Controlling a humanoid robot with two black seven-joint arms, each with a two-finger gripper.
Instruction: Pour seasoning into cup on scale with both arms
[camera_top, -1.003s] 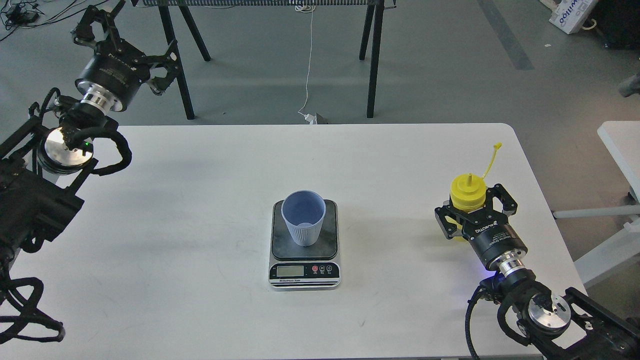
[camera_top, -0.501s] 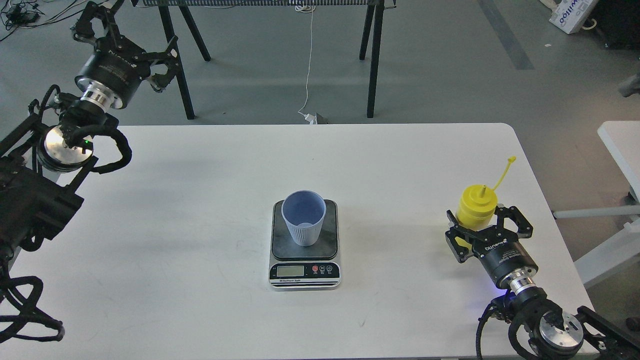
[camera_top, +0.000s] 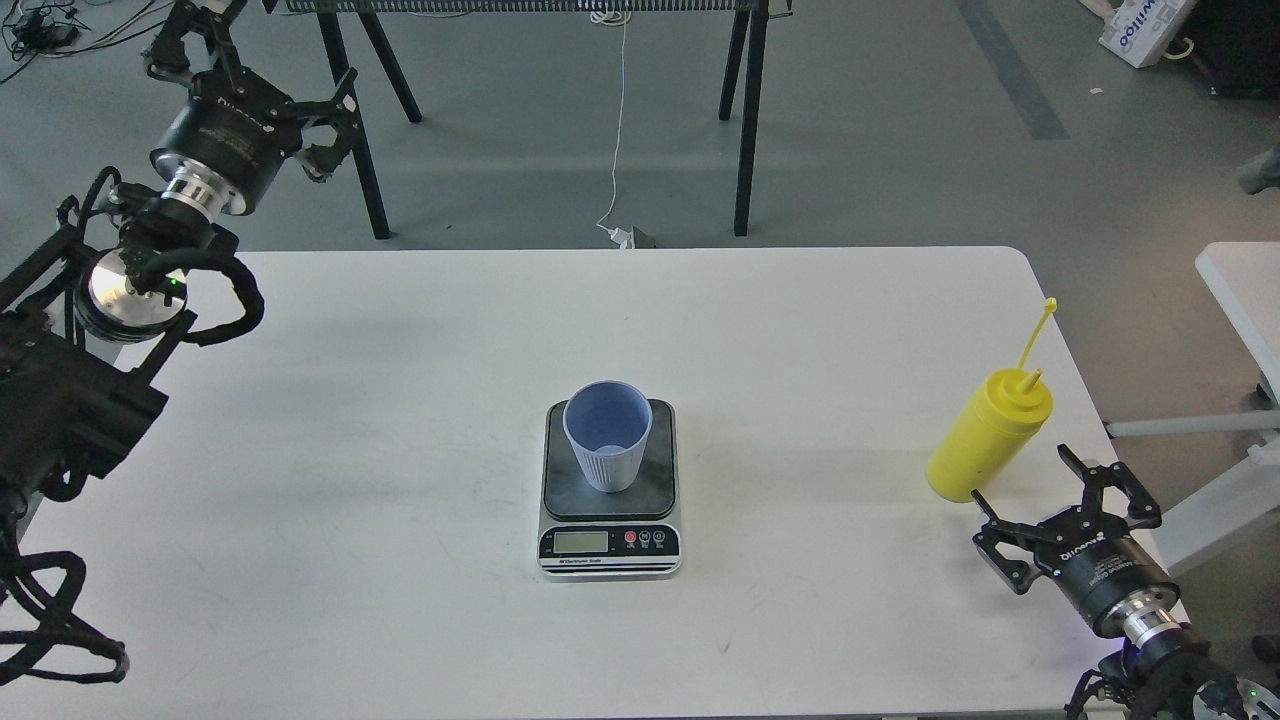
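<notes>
The light-blue ribbed cup (camera_top: 607, 435) stands upright on the dark plate of the scale (camera_top: 609, 543) at the table's middle. The yellow seasoning bottle (camera_top: 988, 434) stands on the table at the right, its thin tethered cap sticking up. My right gripper (camera_top: 1062, 498) is open and empty, just in front of and to the right of the bottle, apart from it. My left gripper (camera_top: 250, 70) is open and empty, raised beyond the table's far left corner.
The white table (camera_top: 400, 480) ends close to the right of the bottle. Black trestle legs (camera_top: 742, 120) stand on the floor behind the table. A second white table edge (camera_top: 1240, 300) shows at far right.
My right gripper has let go of the bottle and drawn back toward the near right corner. The bottle now stands free, slightly further right. The left arm has barely moved.
</notes>
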